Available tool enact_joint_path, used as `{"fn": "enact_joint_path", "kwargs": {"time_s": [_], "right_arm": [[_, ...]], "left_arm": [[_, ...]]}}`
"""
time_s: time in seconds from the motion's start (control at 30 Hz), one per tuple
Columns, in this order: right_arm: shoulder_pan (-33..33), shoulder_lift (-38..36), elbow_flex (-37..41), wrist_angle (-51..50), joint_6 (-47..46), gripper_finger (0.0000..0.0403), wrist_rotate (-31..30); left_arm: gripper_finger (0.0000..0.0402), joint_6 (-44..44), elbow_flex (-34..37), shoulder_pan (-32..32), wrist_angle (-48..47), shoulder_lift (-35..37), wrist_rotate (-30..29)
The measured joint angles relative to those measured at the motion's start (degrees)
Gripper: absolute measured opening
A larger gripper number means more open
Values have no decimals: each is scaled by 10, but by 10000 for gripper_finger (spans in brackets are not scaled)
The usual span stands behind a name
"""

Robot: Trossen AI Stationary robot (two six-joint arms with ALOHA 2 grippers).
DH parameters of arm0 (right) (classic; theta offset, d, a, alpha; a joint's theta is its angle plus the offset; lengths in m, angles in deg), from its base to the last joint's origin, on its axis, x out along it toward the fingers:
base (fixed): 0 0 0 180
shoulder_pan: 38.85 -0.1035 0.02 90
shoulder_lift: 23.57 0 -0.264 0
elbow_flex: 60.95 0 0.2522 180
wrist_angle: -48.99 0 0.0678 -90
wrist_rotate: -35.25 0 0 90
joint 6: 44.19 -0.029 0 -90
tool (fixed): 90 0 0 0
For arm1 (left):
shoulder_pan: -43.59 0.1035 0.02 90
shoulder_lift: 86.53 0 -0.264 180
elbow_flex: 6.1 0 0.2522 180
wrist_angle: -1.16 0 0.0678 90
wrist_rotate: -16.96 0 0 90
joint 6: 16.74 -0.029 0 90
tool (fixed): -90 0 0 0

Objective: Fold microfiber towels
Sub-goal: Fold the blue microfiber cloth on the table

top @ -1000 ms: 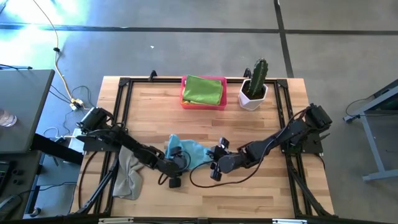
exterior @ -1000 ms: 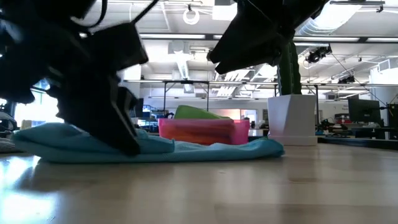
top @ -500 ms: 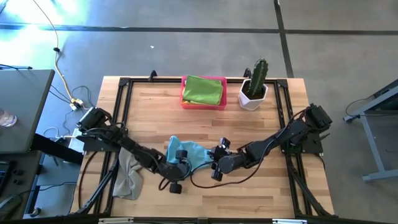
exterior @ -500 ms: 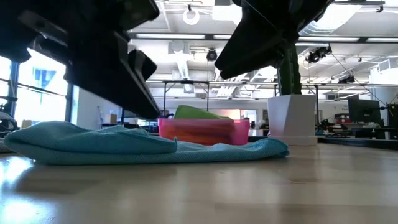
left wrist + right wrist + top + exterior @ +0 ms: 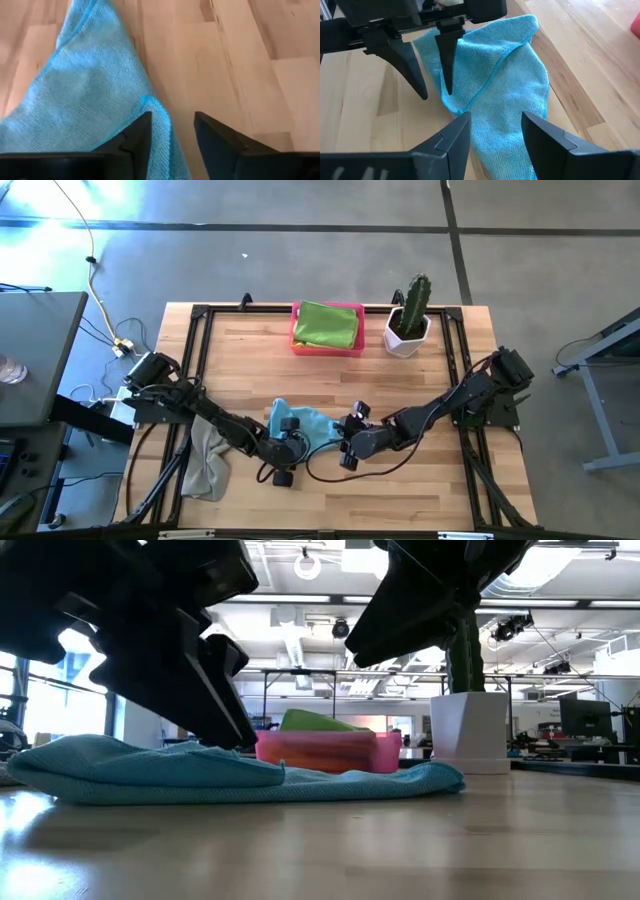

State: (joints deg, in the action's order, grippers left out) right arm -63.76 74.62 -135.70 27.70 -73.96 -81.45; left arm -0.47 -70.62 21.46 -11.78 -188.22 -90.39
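A light blue microfiber towel [image 5: 305, 423] lies crumpled flat on the wooden table, a folded-over edge [image 5: 492, 82] running across it. My left gripper [image 5: 172, 120] is open just above the towel's near edge [image 5: 160, 107], fingers slanting down; whether a fingertip [image 5: 448, 90] touches the cloth, I cannot tell. My right gripper [image 5: 495, 117] hangs open over the towel's right side, clear of it. A grey towel [image 5: 205, 460] lies rumpled at the table's left edge. A lime green towel [image 5: 327, 325] sits folded in the pink tray [image 5: 296, 340].
A cactus in a white pot [image 5: 407, 335] stands at the back right, beside the pink tray [image 5: 330, 750]. A black frame rail [image 5: 200, 315] runs round the tabletop. Bare wood shows along the near edge [image 5: 400, 490] and between the towel and the tray.
My left gripper has risen off the blue towel, where it pressed into the cloth a second ago, and has rolled a little. The towel stays flat on the table. My right gripper has kept still.
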Motion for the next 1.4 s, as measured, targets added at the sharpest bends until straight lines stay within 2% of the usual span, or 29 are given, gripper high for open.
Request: {"fn": "enact_joint_path", "kwargs": {"time_s": [0.13, 0.4, 0.57, 0.83, 1.0, 1.23, 1.4], "right_arm": [[0, 0, 0, 0, 0, 167, 0], [0, 0, 0, 0, 0, 167, 0], [0, 0, 0, 0, 0, 167, 0], [0, 0, 0, 0, 0, 167, 0], [0, 0, 0, 0, -4, 167, 0], [0, 0, 0, 0, 1, 167, 0], [-3, 0, 0, 0, 59, 167, 0]], "left_arm": [[155, 5, 0, 1, 2, -5, -1], [153, 38, 0, 1, 4, -38, 5], [113, 46, -2, 0, 12, -61, -2], [8, 46, 0, 1, 29, -61, -12], [9, 47, -9, -2, 32, -62, -7], [4, 11, -60, -9, 25, -63, -5], [2, -5, -113, -6, -46, -62, -6]]}}
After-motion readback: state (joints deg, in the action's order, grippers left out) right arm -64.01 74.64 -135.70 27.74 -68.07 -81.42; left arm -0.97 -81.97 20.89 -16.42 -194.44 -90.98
